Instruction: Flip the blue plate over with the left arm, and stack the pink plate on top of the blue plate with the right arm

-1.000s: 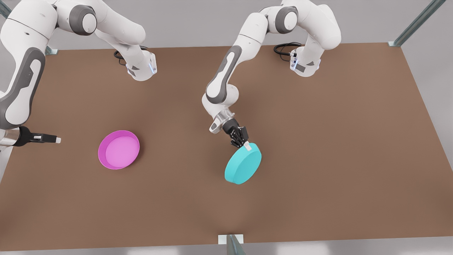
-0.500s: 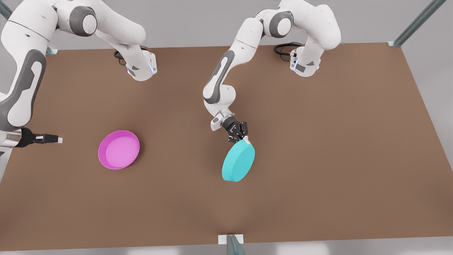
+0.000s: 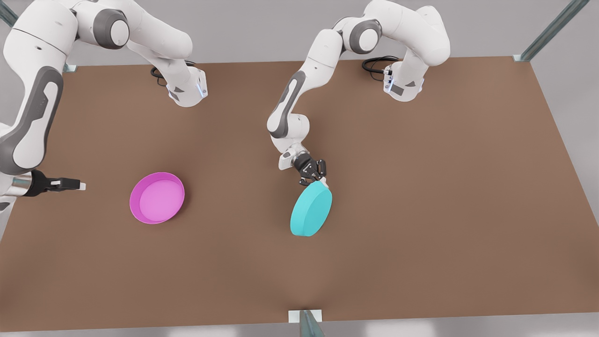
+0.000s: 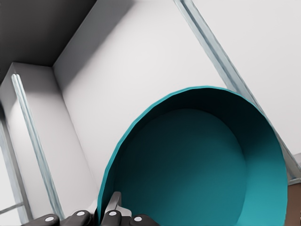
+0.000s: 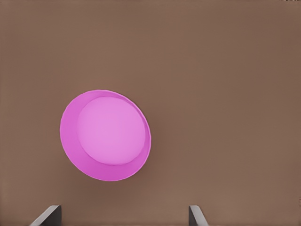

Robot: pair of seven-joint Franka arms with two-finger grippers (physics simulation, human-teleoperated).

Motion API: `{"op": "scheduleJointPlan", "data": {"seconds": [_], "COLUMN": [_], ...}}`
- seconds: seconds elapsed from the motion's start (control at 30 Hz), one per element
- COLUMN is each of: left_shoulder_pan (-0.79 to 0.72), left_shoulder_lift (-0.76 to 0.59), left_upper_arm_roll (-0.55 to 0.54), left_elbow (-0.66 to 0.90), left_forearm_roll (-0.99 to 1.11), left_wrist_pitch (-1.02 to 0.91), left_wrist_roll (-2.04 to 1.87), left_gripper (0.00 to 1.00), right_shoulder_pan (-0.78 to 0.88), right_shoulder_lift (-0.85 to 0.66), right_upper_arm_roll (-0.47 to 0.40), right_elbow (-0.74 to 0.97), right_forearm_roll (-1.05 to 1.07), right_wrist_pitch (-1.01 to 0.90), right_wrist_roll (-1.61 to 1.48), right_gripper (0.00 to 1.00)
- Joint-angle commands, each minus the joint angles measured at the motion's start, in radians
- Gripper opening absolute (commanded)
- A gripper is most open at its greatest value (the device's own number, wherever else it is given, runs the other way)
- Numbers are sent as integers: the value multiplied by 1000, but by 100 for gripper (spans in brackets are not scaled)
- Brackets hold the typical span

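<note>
Blue plate (image 3: 311,213): smooth plastic look, even turquoise, soft sheen on the flat underside; inside darker and shaded in the left wrist view (image 4: 197,165). Pink plate (image 3: 157,197): smooth plastic look, magenta wall, paler matt-looking inside. Table (image 3: 421,196): matt brown, faint grain like board or felt, no glare. Arm shells: glossy white plastic with matt grey joint covers. Left gripper (image 3: 320,180): matt black, pale pads. Frame posts (image 3: 552,29): brushed metal, light streaks.

Bright, even, soft overhead light; faint diffuse shadows on the table (image 3: 421,210); sharp, glare-free renders.
</note>
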Motion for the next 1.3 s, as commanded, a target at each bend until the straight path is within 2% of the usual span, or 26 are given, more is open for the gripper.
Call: {"op": "scheduleJointPlan", "data": {"seconds": [0.0, 0.6, 0.63, 0.7, 0.73, 0.8, 0.87, 0.97, 1.03, 1.07, 1.13, 1.17, 1.2, 1.27], "left_shoulder_pan": [0, -26, -31, -52, -69, -105, -158, -154, -154, -151, -59, 85, 182, 512], "left_shoulder_lift": [1, 51, 51, 48, 40, 36, 25, -27, -280, -407, -668, -699, -697, -688], "left_upper_arm_roll": [-7, -30, -30, -28, -28, -25, -25, -27, -31, -24, -20, -19, -14, -14], "left_elbow": [0, 3, 3, 3, 3, 3, 40, 516, 567, 569, 569, 567, 560, 555], "left_forearm_roll": [-3, -18, -18, -49, -73, -124, -224, -693, -1027, -1156, -1330, -1410, -1410, -1425], "left_wrist_pitch": [-7, -31, -31, -40, -42, -51, -68, -257, -274, -352, -597, -680, -685, -680], "left_wrist_roll": [-222, -274, -280, -276, -271, -265, -254, 54, 147, 308, 604, 783, 963, 1498], "left_gripper": [21, 21, 43, 68, 73, 75, 75, 75, 75, 75, 75, 75, 75, 79], "right_shoulder_pan": [1, -13, -13, -13, -13, -14, -16, -24, -24, -24, -24, -24, -24, -24], "right_shoulder_lift": [-1, 16, 16, 20, 22, 23, 28, 29, 29, 29, 31, 31, 31, 36], "right_upper_arm_roll": [0, 1, 1, 1, 1, 1, 1, 1, 1, 1, 0, 0, 0, 0], "right_elbow": [0, -5, -3, -3, -3, -3, -2, 0, 0, 0, 1, 1, 1, 1], "right_forearm_roll": [-3, 14, 14, 14, 14, 15, 15, 15, 17, 17, 15, 15, 15, 15], "right_wrist_pitch": [-2, -5, -5, -5, -5, -4, -4, -5, -7, -7, -5, -5, -5, -4], "right_wrist_roll": [21, 19, 19, 19, 18, 15, 12, 10, 9, 9, 9, 9, 9, 9], "right_gripper": [100, 100, 100, 100, 100, 100, 100, 100, 100, 100, 100, 100, 100, 100]}}
